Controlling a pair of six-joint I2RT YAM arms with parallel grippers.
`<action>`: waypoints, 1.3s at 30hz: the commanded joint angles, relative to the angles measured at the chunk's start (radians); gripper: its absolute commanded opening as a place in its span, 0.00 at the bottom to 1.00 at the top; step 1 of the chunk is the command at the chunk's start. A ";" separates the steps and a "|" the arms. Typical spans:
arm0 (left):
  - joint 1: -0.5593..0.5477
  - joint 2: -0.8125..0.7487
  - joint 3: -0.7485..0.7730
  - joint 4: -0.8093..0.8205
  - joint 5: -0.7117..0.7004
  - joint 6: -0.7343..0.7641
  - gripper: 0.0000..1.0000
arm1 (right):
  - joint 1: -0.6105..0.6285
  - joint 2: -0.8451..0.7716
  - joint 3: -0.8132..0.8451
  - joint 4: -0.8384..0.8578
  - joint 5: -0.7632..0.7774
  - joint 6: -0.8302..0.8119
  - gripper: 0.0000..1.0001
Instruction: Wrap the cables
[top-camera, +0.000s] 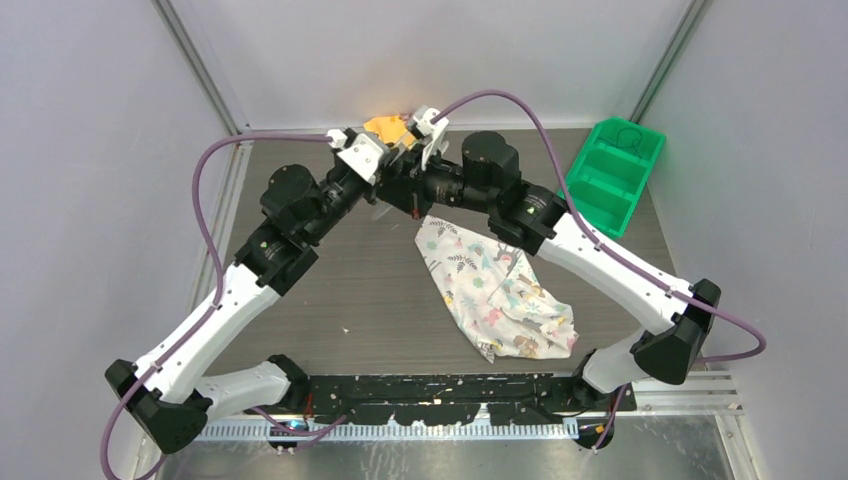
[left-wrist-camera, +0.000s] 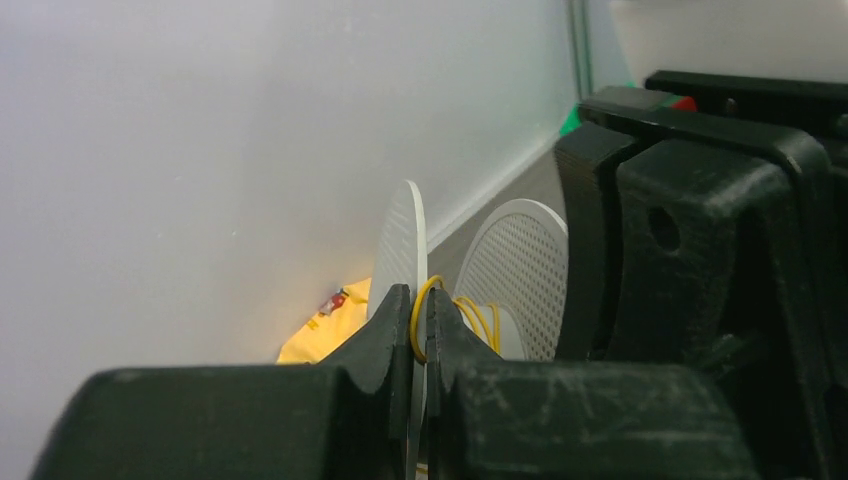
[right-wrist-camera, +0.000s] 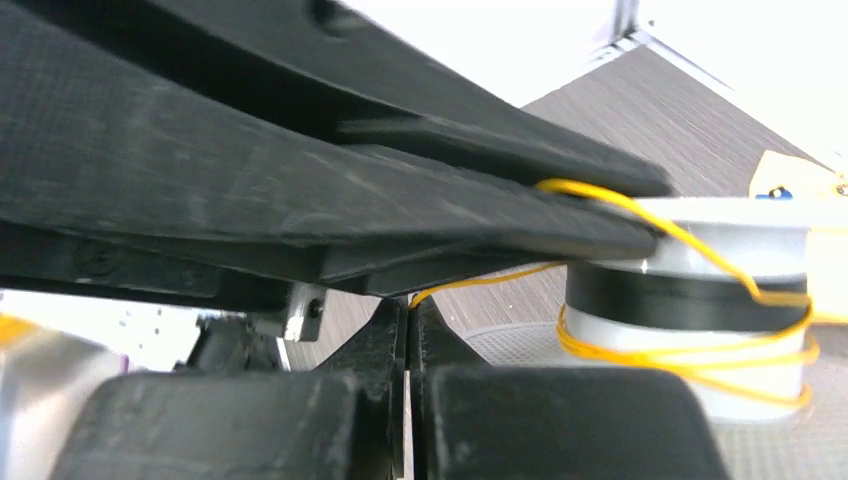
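Observation:
At the table's far back, both arms meet in the air. In the left wrist view my left gripper (left-wrist-camera: 420, 302) is shut on the thin rim of a white spool (left-wrist-camera: 405, 245), and a loop of the yellow cable (left-wrist-camera: 416, 318) crosses between its fingertips. More turns of cable lie on the core by the second, perforated rim (left-wrist-camera: 520, 275). In the right wrist view my right gripper (right-wrist-camera: 408, 305) is shut on the cable (right-wrist-camera: 480, 279), which runs taut to the spool (right-wrist-camera: 735, 245). Loose yellow turns (right-wrist-camera: 690, 357) circle its core.
A floral cloth (top-camera: 497, 290) lies crumpled right of the table's centre. A green divided bin (top-camera: 612, 175) stands at the back right. A yellow cloth (top-camera: 385, 127) lies against the back wall behind the spool. The side walls stand close.

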 joint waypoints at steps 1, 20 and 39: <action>-0.018 -0.050 0.095 -0.155 0.226 0.047 0.00 | -0.018 -0.046 0.078 -0.067 -0.163 -0.263 0.00; -0.016 -0.086 0.258 -0.528 0.536 0.026 0.00 | -0.021 -0.129 -0.005 -0.157 -0.443 -0.467 0.01; -0.016 -0.086 0.245 -0.490 0.462 0.015 0.00 | -0.030 -0.165 -0.048 -0.178 -0.343 -0.451 0.27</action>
